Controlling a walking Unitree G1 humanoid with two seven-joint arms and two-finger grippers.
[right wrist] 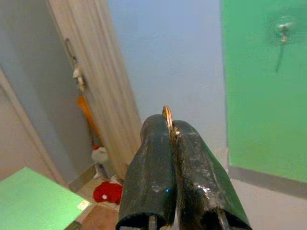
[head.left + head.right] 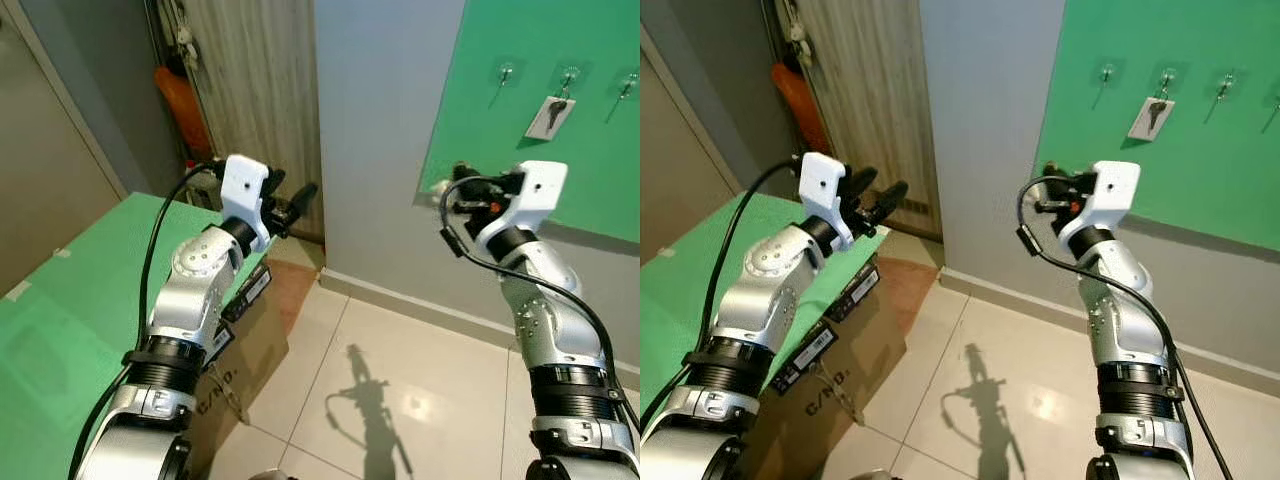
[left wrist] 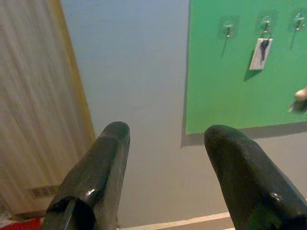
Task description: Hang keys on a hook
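Two arms up, and the right gripper (image 1: 169, 127) has its jaws clamped on a brass key ring (image 1: 167, 113), held low beside the green board (image 2: 540, 190). A tagged key (image 2: 550, 115) already hangs on the middle hook (image 2: 570, 75), so I'd raise the ring squarely toward the free left hook (image 2: 506, 72). The left gripper (image 3: 165, 139) waits, jaws apart.

Silver jointed arms, white wrist housings, black cables, black fingers (image 3: 96, 182).
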